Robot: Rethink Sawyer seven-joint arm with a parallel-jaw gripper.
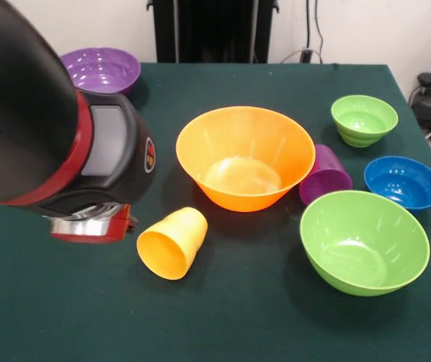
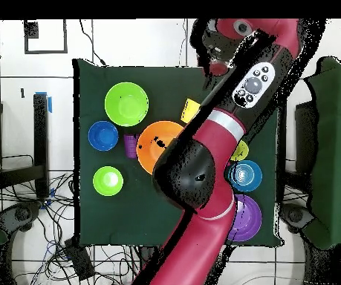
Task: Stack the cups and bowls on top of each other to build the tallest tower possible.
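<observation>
Front view: large glossy orange plastic bowl point(image 1: 244, 157) upright mid-table, nothing stacked in it. Ribbed yellow-orange plastic cup point(image 1: 172, 243) on its side near it; purple ribbed cup point(image 1: 324, 175) tipped against bowl. Dark green table point(image 1: 223, 317). Claw state: cannot tell.

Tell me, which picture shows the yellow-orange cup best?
The front view: the yellow-orange cup lies on its side, whole and unblocked, mouth toward the camera. In the overhead view most of it shows beside the arm.
</observation>
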